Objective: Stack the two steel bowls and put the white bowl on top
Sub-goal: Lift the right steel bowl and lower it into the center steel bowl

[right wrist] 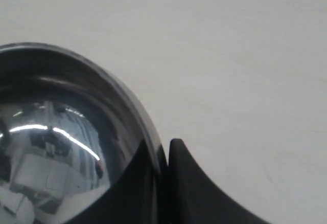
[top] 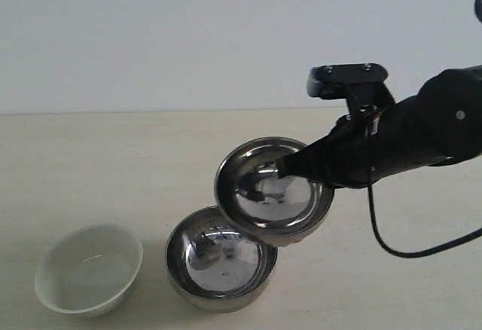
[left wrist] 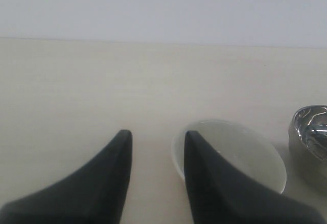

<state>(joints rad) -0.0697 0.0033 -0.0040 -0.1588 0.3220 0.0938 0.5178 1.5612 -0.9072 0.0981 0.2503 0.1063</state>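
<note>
The held steel bowl [top: 273, 193] hangs tilted in the air over the middle of the worktop [top: 90, 164], its mouth turned toward the near edge. Its lower rim overlaps the far right rim of the second steel bowl [top: 218, 270], which sits upright close to the near edge. You cannot tell from these views whether the two rims touch. The right gripper [top: 290, 166] is clamped on the raised bowl's rim with one finger inside and one outside, and the right wrist view shows that pinch is thin. The white bowl [top: 89, 268] stands upright toward the near left corner, apart from the steel pair. The left gripper [left wrist: 158, 133] hangs in the air well short of it with a modest gap between its fingers and nothing in them. Watch the tilt: if you lower the bowl at this angle, its rim would likely strike the seated bowl's rim and push it toward the near edge. Slick steel held by so little rim could also pivot or slip out. If you release it off-centre, the stack would probably sit cocked and the white bowl would rock on top. No brand, label or writing can be read on anything.
</note>
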